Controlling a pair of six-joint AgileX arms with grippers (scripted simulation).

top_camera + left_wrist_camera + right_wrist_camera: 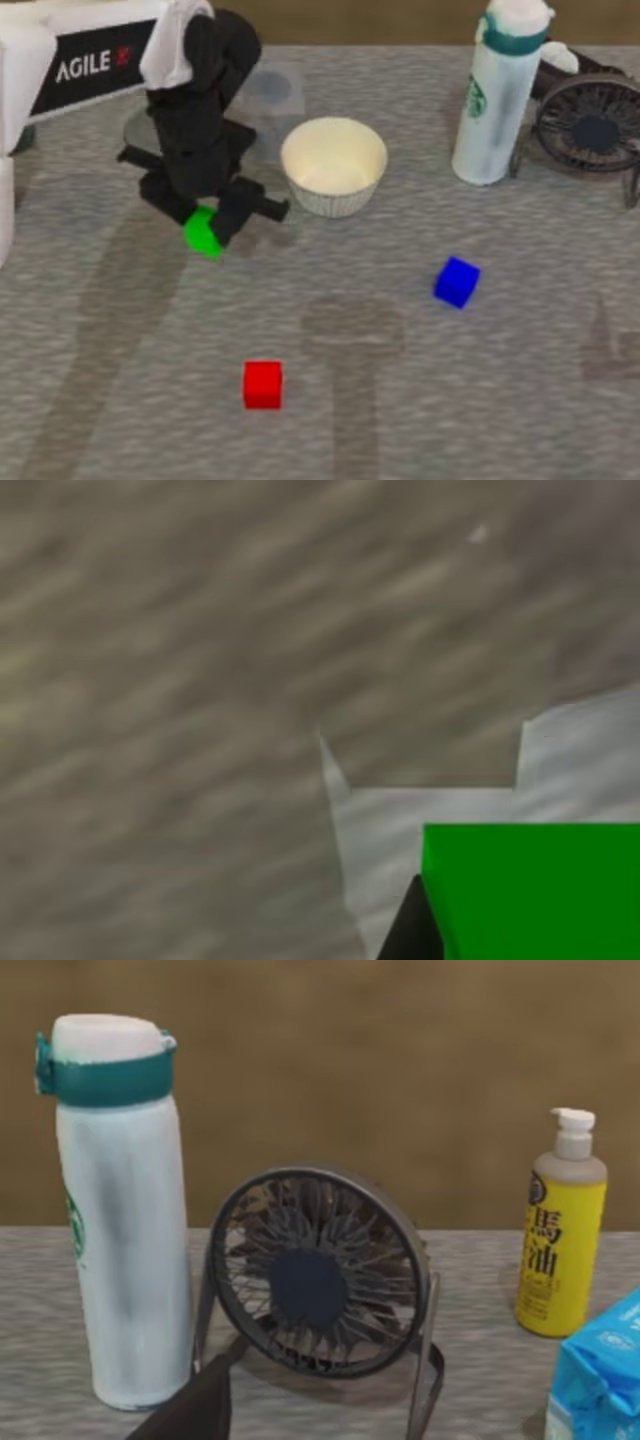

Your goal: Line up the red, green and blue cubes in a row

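Cubes are not lined up yet: your left claw (207, 222) is pinching the green cube (203, 231), while the red cube (262, 385) and the blue cube (456, 282) are sitting well apart on the counter (500, 400).

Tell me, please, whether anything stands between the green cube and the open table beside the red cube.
Nothing visible does. The left gripper holds the green cube left of the bowl, and the table down to the red cube is bare. The blue cube sits off to the right.
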